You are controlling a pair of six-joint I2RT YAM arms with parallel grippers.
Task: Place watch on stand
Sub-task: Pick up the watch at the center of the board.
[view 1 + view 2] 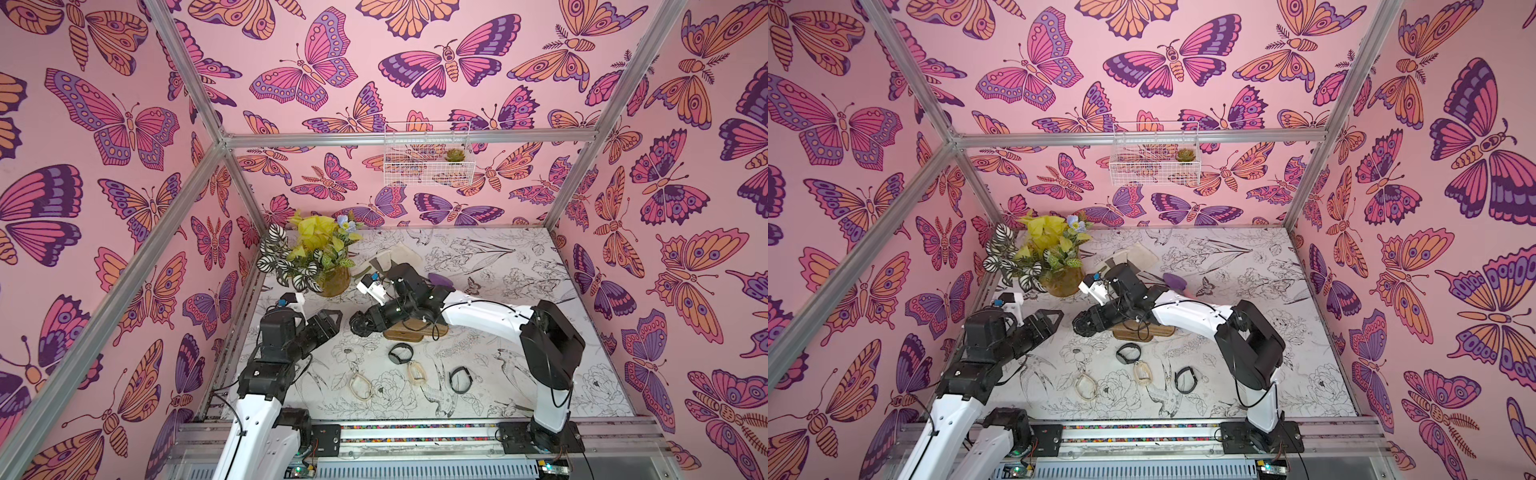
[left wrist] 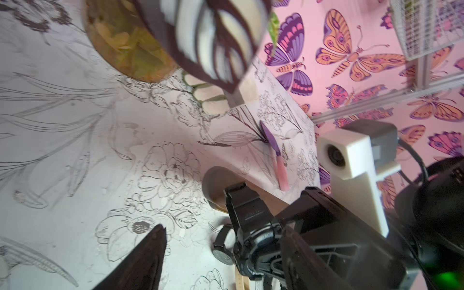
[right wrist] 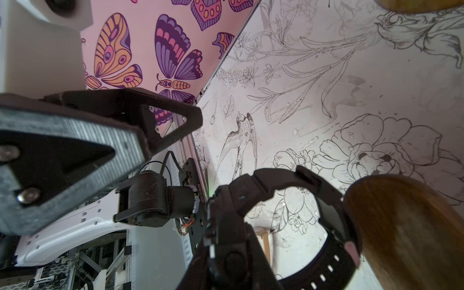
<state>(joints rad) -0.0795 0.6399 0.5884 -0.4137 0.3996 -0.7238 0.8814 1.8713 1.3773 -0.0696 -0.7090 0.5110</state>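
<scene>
Black watch [image 3: 276, 175] in right claw [image 1: 362, 325], apparently beside stand [image 3: 406, 231].

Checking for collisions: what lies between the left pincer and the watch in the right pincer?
Between left pincer and watch, only bare tabletop, in both top views.

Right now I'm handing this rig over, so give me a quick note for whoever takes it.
Left tool: open, empty, close to the held watch.
Right tool: shut on a black watch; its strap loop sits beside the stand's rounded end, not yet over it.
Done: watch picked up and brought to the stand.
Left: slide loop onto the bar, release.
Two other black watches lie on the table.
</scene>
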